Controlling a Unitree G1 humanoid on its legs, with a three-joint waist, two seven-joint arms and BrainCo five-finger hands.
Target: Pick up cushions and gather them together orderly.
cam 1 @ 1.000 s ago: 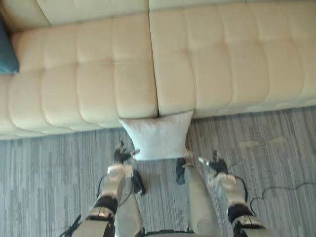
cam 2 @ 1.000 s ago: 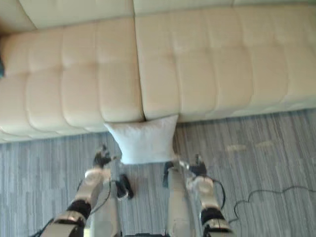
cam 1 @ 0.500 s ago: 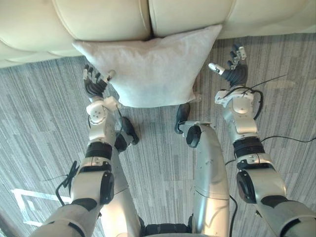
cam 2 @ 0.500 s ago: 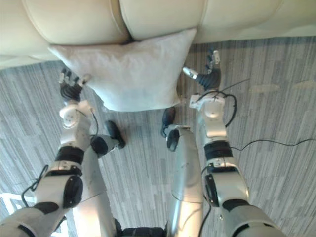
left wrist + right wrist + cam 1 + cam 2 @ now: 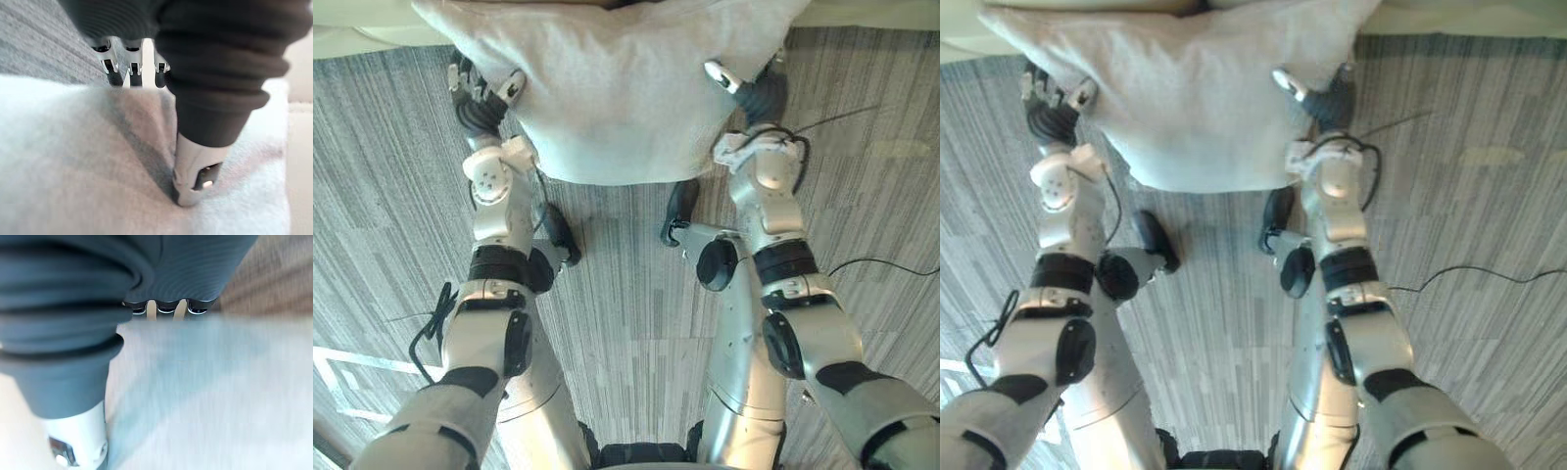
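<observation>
Grasping the cushion [image 5: 626,88] is the step in hand; it lies on the floor [image 5: 382,196] between the two sets of fingers, far edge against the sofa [image 5: 352,34]; left hand [image 5: 481,98] and right hand [image 5: 756,90] flank it, fingers spread, thumbs on its face, not yet pinching; next, I judge, close both and lift evenly; half a second ago the right hand stood apart from it.

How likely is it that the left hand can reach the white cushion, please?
Probably yes: the left hand sits at the left edge of the white cushion, touching it in the left wrist view, with nothing between them. Whether it grips cannot be told.
</observation>
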